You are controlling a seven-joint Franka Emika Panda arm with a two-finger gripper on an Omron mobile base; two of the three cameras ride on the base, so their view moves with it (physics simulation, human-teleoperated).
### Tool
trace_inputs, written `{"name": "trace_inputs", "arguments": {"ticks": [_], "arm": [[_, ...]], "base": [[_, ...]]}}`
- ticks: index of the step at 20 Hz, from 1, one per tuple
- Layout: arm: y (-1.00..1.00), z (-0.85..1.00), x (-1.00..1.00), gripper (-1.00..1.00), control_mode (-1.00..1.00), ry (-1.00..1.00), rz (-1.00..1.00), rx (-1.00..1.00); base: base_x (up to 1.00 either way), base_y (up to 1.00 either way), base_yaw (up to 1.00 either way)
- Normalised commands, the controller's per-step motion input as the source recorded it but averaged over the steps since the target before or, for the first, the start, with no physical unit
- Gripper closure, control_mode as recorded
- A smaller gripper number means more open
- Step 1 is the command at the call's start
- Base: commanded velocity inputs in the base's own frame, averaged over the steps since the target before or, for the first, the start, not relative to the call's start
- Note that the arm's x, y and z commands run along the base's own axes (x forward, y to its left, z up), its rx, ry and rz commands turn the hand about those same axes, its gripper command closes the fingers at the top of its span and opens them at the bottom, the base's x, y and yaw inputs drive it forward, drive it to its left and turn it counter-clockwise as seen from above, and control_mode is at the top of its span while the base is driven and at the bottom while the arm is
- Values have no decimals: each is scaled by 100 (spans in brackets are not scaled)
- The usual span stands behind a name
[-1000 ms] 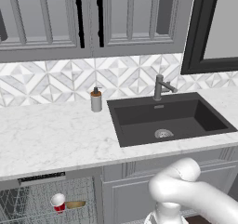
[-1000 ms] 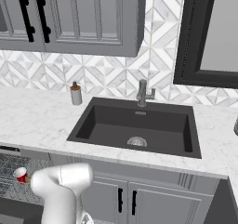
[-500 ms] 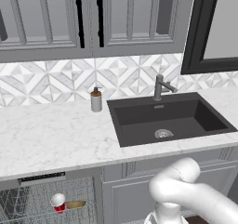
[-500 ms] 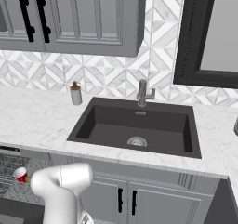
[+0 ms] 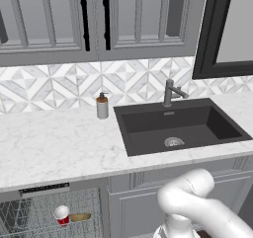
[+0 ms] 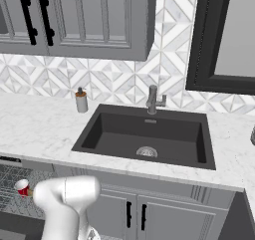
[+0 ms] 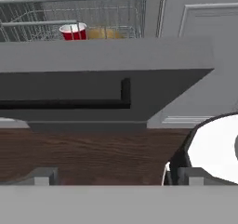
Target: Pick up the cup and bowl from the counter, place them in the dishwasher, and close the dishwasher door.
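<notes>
I am seeing the cup (image 5: 62,215) sitting upright in the dishwasher (image 5: 44,217) rack, with the bowl (image 5: 80,217) lying just beside it on its right. From the hand camera, the door (image 7: 107,74) is hanging partly open, its black handle (image 7: 65,102) facing me above a wooden floor (image 7: 93,155). The tool (image 7: 116,177) is standing apart, gripping nothing. The soap bottle (image 5: 102,106) is standing on the counter (image 5: 54,143) by the sink (image 5: 175,126).
</notes>
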Motion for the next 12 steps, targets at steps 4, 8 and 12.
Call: {"name": "trace_inputs", "arguments": {"ticks": [4, 8, 12], "arm": [[1, -51, 14, -100, -100, -39, 0, 0], [0, -40, 34, -100, -100, -46, 0, 0], [0, -19, 63, -100, -100, -37, 0, 0]], "base": [[0, 0, 0], [0, 0, 0], [0, 0, 0]]}}
